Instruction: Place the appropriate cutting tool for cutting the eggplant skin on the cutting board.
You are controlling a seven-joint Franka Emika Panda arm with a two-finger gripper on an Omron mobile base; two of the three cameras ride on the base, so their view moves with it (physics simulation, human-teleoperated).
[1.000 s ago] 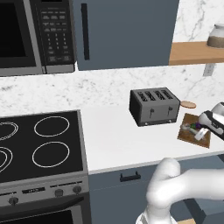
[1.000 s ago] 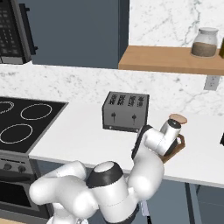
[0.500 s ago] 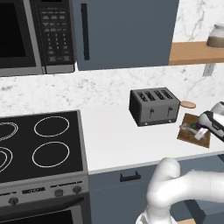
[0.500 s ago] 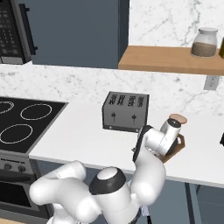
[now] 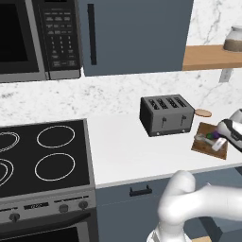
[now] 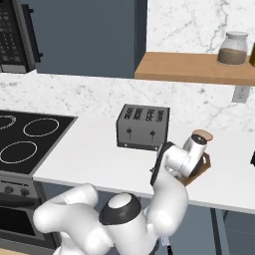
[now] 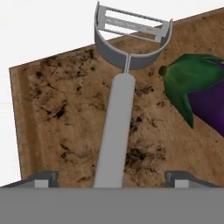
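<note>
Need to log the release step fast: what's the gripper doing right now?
Gripper: open, fingertips apart on either side of the peeler, which lies on the cutting board; holding nothing.

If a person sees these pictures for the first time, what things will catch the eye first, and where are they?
In the hand view, a grey peeler lies on the dark-brown cutting board, its head pointing away, with the purple eggplant at its right. The open gripper hangs just above the peeler's handle. In the left base view, the board sits on the white counter right of the black toaster.
</note>
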